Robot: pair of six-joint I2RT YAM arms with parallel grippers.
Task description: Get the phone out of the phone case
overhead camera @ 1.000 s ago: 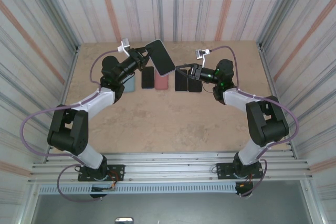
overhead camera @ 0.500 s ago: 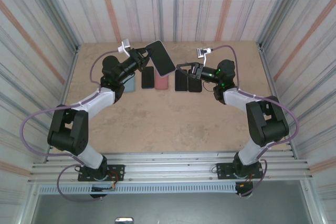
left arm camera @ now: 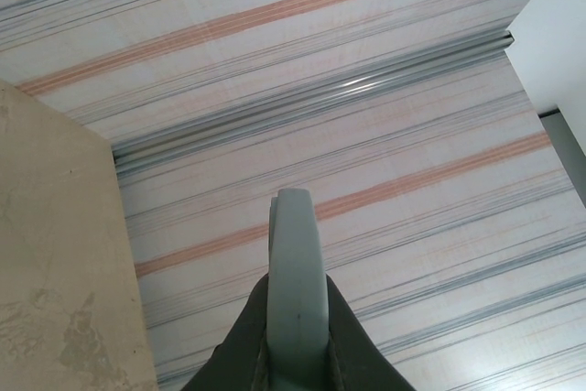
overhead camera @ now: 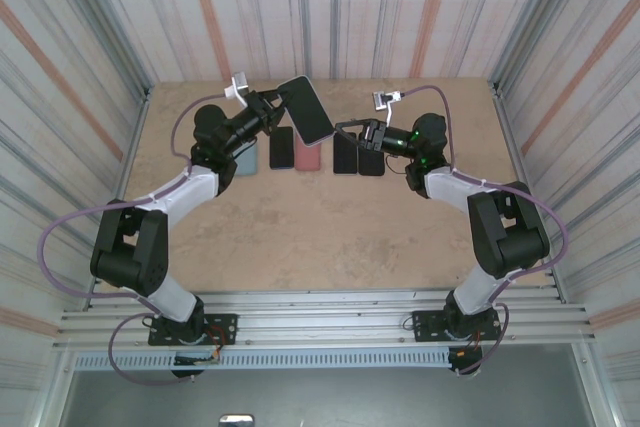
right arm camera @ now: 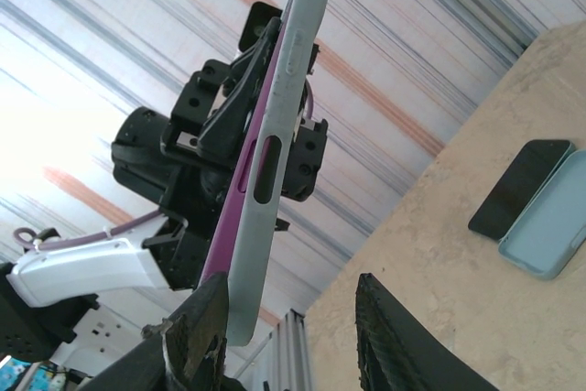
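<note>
My left gripper [overhead camera: 272, 107] holds the cased phone [overhead camera: 306, 109] up above the back of the table, dark screen tilted upward. In the left wrist view the grey-green phone case [left arm camera: 296, 263] stands edge-on, and the left gripper [left arm camera: 295, 322] is shut on it. In the right wrist view the phone shows as a purple edge [right arm camera: 240, 199] inside the grey phone case [right arm camera: 291, 70]. My right gripper [right arm camera: 293, 318] is open, the case's lower end hanging between its fingers, close beside the left finger [right arm camera: 203, 318]. From above, the right gripper [overhead camera: 350, 131] sits at the phone's lower right corner.
Flat on the table beneath lie a light blue case [overhead camera: 247, 157], a black phone [overhead camera: 281, 147], a pink case [overhead camera: 308, 154] and two dark phones [overhead camera: 345, 154] [overhead camera: 371, 159]. Striped walls close in the table on three sides. The near half of the tabletop [overhead camera: 320, 237] is bare.
The right gripper has risen slightly toward the held phone's lower corner. The left arm and the phone have not moved.
</note>
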